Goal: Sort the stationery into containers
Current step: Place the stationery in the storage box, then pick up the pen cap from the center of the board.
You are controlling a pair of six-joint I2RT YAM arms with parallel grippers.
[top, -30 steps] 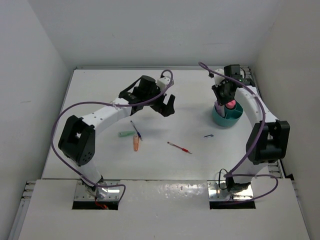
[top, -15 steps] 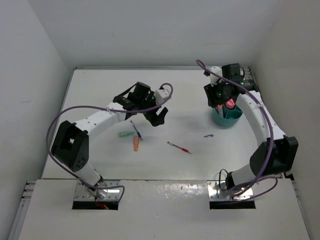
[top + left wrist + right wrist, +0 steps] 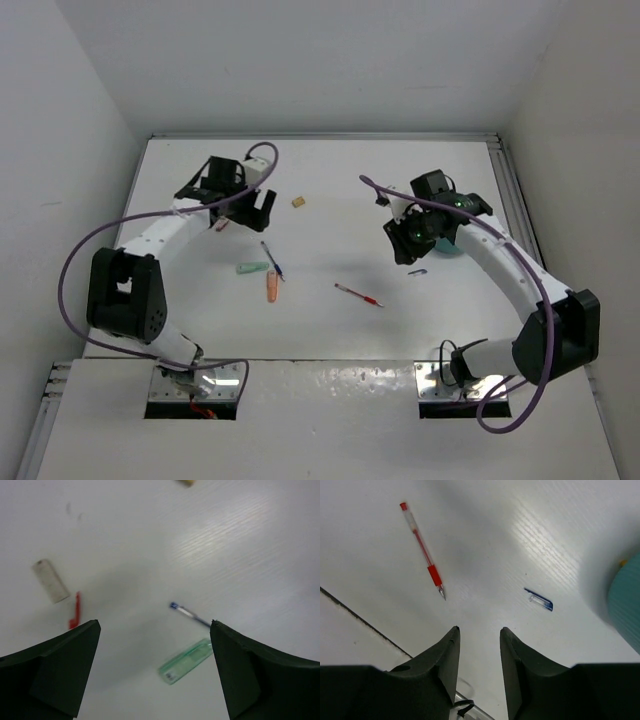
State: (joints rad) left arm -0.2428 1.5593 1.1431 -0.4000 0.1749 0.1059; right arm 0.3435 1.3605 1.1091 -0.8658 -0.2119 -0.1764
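Left claw [image 3: 256, 207]: spread wide and empty; we see it above the desk [image 3: 330, 170] at 10 o'clock.
Right claw [image 3: 400, 246]: narrowly parted, pinching nothing, beside the teal cup [image 3: 448, 248] at 3 o'clock.
Stationery: red-orange pen [image 3: 358, 294], dark-blue pen [image 3: 272, 260], mint-green stub [image 3: 252, 268] and orange stub [image 3: 271, 287] lie loose mid-desk.

You have two pens on the counter [image 3: 330, 170], one dark-blue pen [image 3: 272, 259] and one red pen [image 3: 358, 295], plus two stubs, one mint-green stub [image 3: 252, 268] and one orange stub [image 3: 271, 287]. You can also count four small bits: one yellow piece [image 3: 298, 202], one red piece [image 3: 75, 612], one pale flat piece [image 3: 50, 580] and one blue piece [image 3: 539, 599]. There is one teal cup [image 3: 627, 605].
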